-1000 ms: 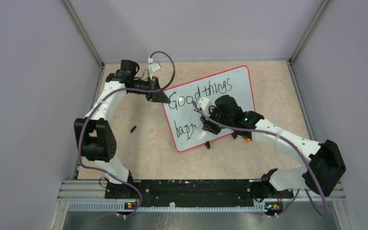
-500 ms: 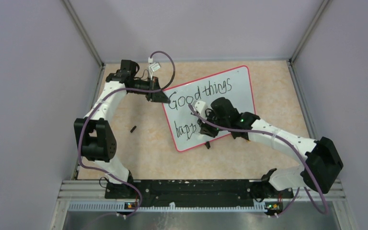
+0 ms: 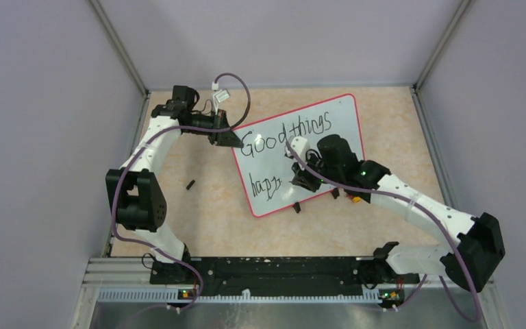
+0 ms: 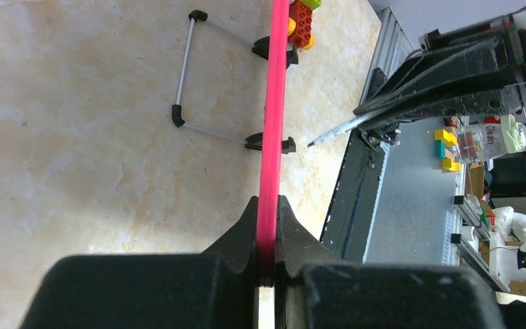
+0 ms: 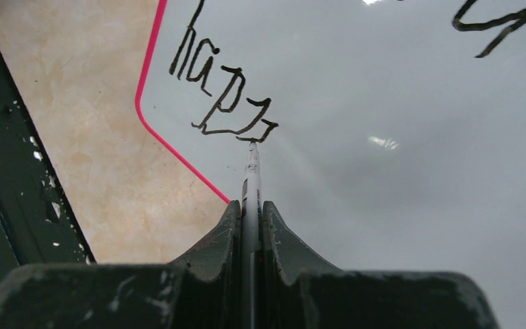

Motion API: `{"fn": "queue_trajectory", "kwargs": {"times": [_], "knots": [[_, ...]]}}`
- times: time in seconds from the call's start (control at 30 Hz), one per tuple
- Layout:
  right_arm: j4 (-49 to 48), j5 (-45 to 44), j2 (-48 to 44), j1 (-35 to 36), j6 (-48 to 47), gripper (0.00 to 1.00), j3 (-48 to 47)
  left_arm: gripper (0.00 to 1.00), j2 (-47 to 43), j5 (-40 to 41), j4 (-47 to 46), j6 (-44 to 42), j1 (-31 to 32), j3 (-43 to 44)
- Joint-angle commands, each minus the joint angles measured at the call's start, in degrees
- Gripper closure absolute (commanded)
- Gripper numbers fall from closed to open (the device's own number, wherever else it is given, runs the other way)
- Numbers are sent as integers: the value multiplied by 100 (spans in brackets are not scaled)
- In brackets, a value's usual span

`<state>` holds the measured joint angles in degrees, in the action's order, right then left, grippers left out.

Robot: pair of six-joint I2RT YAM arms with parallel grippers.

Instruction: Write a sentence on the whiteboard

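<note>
The whiteboard (image 3: 342, 123) lies tilted on the table, white with a thin red frame. The sentence reads "Good things" (image 3: 284, 136) on top and "happ" (image 3: 263, 186) below. My left gripper (image 3: 227, 138) is shut on the board's red edge (image 4: 274, 103) at its far left corner. My right gripper (image 3: 302, 179) hovers over the board's lower middle, shut on a thin marker (image 5: 251, 175). The marker's tip is just off the board near the last letter (image 5: 246, 127). The marker also shows from the side in the left wrist view (image 4: 335, 130).
A small black cap (image 3: 190, 184) lies on the table left of the board. Coloured toy bricks (image 3: 355, 199) sit by the board's near edge, under my right arm. The board's black feet (image 3: 296, 206) and wire stand (image 4: 185, 75) stick out. Enclosure walls surround the table.
My right gripper with the marker shifted left along the lower line, then back to the right. The last letter's stroke grew a little. My left arm has not moved.
</note>
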<state>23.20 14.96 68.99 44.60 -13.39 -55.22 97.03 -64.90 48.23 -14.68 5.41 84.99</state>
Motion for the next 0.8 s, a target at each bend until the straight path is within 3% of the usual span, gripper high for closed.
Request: {"fn": "queue_trajectory", "kwargs": {"times": [0.0,0.77], "knots": [[-137,38,-158,-234,17,100,76,100,-49,663,-393,-238,13,147],[-426,-46,211,-268,2,100,46,100,-22,641,-371,-246,30,175]]}}
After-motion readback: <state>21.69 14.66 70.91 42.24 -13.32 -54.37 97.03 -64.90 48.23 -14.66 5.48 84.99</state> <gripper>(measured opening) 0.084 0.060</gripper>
